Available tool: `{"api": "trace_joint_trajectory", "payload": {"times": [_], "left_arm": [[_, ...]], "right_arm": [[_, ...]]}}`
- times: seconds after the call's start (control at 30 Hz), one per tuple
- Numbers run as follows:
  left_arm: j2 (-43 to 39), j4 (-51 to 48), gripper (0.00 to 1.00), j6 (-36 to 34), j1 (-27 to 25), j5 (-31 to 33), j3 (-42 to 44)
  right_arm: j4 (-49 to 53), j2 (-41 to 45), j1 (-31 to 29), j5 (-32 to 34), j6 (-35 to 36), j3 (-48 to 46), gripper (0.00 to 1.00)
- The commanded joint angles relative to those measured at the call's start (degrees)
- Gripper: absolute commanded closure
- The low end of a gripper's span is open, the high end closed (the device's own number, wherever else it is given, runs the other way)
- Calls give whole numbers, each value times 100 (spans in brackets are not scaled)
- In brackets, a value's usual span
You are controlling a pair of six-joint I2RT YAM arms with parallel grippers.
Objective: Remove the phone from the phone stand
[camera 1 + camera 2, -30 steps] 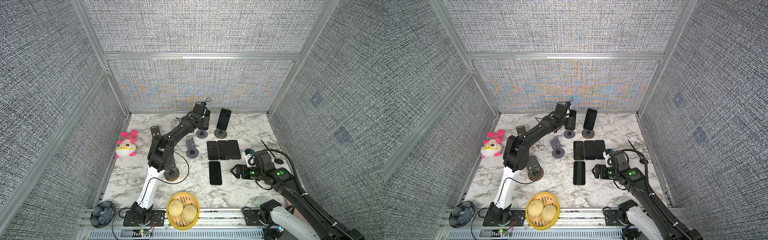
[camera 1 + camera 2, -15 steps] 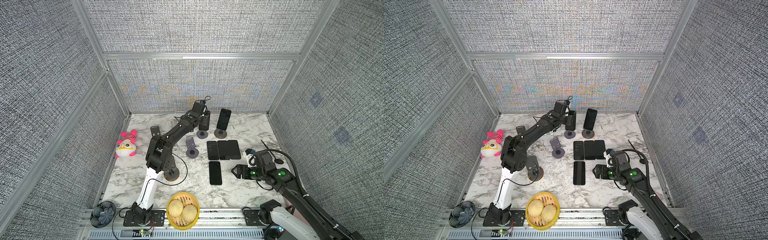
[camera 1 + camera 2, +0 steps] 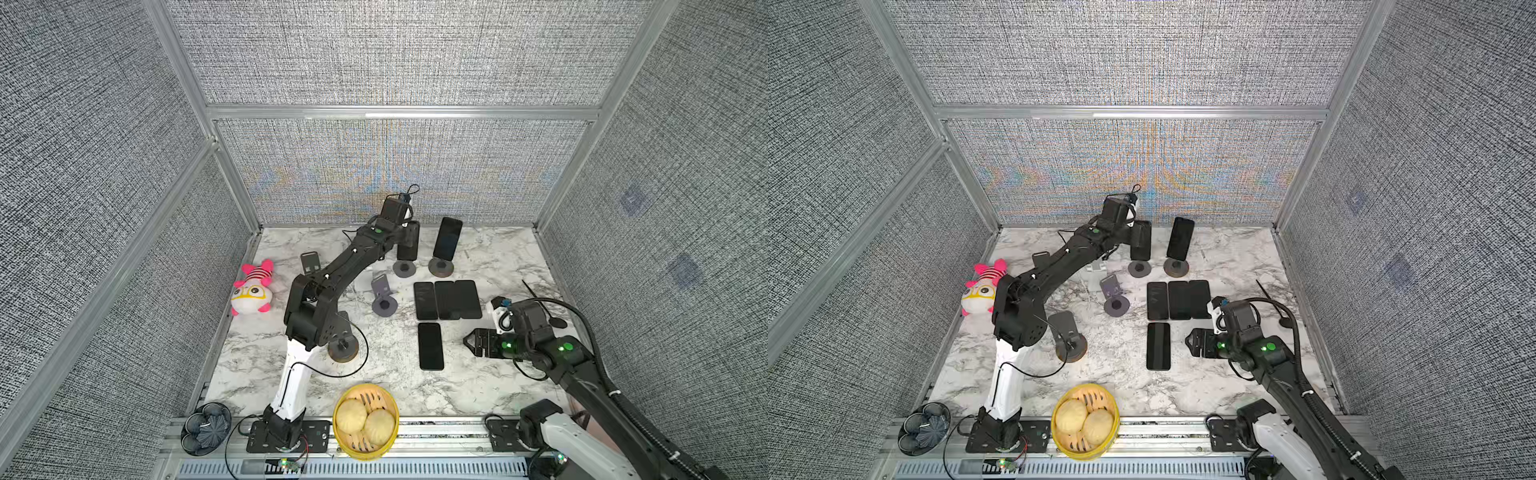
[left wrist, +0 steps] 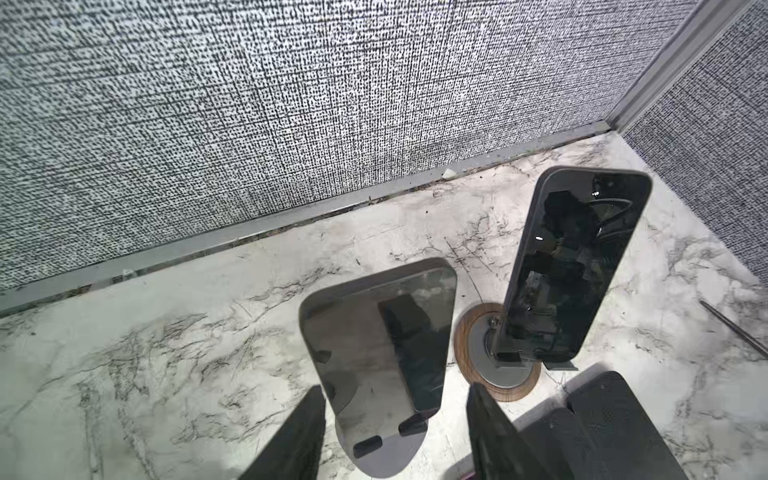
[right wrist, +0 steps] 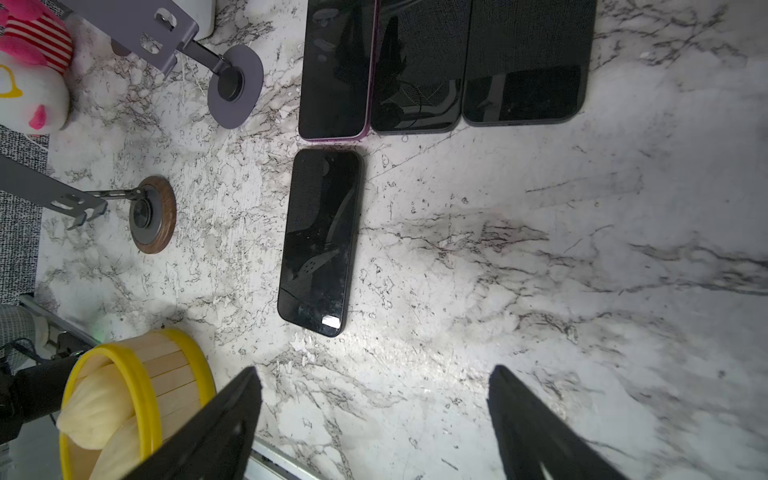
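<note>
At the back of the marble table a dark phone (image 3: 408, 245) (image 4: 374, 345) leans upright on a grey phone stand (image 3: 404, 269) (image 4: 376, 461). The stand's two small hooks still overlap the phone's lower edge. My left gripper (image 4: 395, 388) (image 3: 405, 233) is open around this phone, one finger on each long side. A second phone (image 3: 446, 239) (image 4: 573, 270) stands on a wood-rimmed stand (image 3: 441, 267) just to its right. My right gripper (image 5: 374, 370) (image 3: 467, 341) hangs open over bare table at the front right, holding nothing.
Three phones (image 3: 446, 299) lie flat side by side, with one more phone (image 3: 430, 345) in front of them. Empty stands (image 3: 383, 295) (image 3: 343, 345) (image 3: 310, 262) stand mid-table. A plush toy (image 3: 253, 289) is at the left and a yellow bun basket (image 3: 365, 419) at the front. The back wall (image 4: 291, 124) is close behind the phones.
My left wrist has edged slightly towards the back left with its gripper a little less open. The right arm has stayed in place.
</note>
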State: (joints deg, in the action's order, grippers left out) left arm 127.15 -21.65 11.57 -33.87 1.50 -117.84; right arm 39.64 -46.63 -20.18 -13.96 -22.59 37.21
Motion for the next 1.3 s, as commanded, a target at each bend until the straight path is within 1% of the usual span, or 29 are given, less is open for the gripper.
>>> {"api": "trace_joint_trajectory", "payload": {"times": [0.0,0.03,0.1,0.13,0.47,0.63,0.9,1.0,1.27], "left_arm": [[45,-150,31,47,11,130,-39],[66,-140,24,79,4,172,-25],[73,20,3,154,11,177,88],[76,124,1,214,-5,175,135],[476,653,1,688,-93,634,13],[781,531,1,732,-174,905,-315],[877,592,2,842,-182,1092,-310],[834,626,7,828,-182,1098,-255],[883,548,25,791,-174,1002,-344]], "right_arm": [[111,-17,-3,-41,66,91,14],[134,-8,-4,-37,70,101,14],[174,20,-6,-7,70,106,14],[176,39,-9,14,62,102,14],[27,-38,-6,16,-26,31,14],[10,-65,-9,11,-1,48,14],[30,-22,-6,35,17,38,14],[9,-32,-8,51,18,34,14],[-4,-96,-7,-17,0,41,14]]}}
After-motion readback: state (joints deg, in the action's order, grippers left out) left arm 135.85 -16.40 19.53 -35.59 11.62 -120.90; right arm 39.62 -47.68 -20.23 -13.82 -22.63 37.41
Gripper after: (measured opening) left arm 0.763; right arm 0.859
